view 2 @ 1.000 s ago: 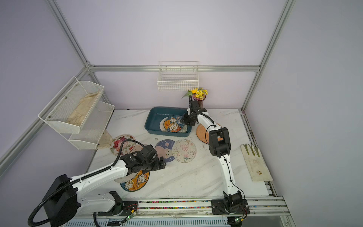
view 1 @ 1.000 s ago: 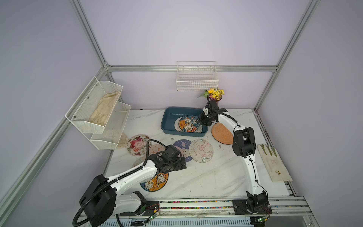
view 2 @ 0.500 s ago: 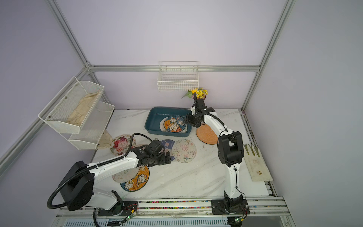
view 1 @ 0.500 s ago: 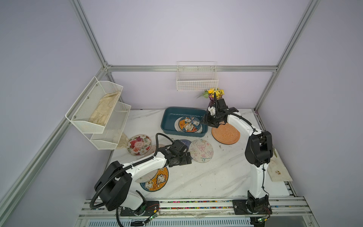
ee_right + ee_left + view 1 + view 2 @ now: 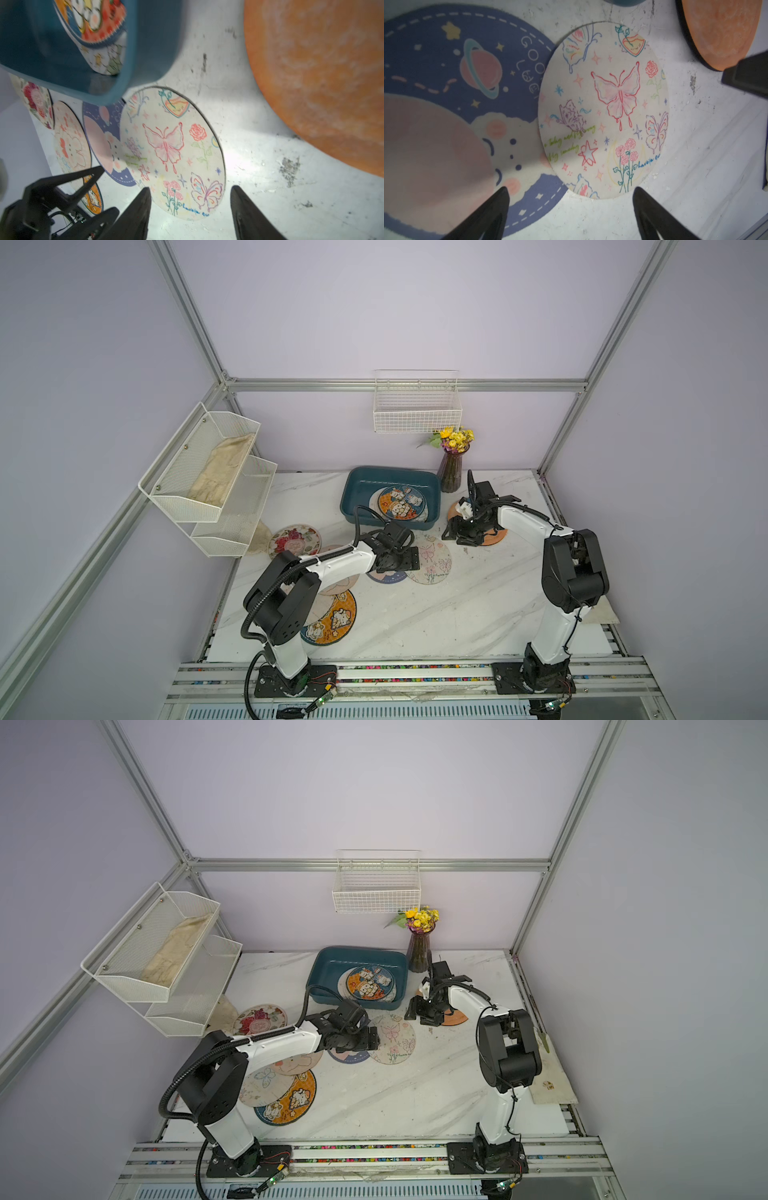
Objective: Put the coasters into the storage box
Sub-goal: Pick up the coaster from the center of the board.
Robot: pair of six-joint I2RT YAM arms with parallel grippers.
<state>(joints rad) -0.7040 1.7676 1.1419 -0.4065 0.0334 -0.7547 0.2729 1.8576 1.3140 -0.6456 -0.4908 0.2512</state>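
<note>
Your left claw (image 5: pixel 571 189) and right claw (image 5: pixel 190 187) gape empty; left-pinch the rim of the mid-frame butterfly coaster (image 5: pixel 436 560).

the navy coaster (image 5: pixel 387 577) (image 5: pixel 348 1057) is mostly hidden beneath the left gripper (image 5: pixel 409 561) (image 5: pixel 371 1041) in both top views.

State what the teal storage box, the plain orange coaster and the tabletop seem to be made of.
Storage box: likely moulded plastic, smooth with a soft sheen, rounded corners, rolled rim.
Plain orange coaster: matte, mottled face over a dark edge; perhaps fabric on rubber, unclear.
Table: white with grey veins, scuffed; marble or a printed laminate, cannot tell.
</note>
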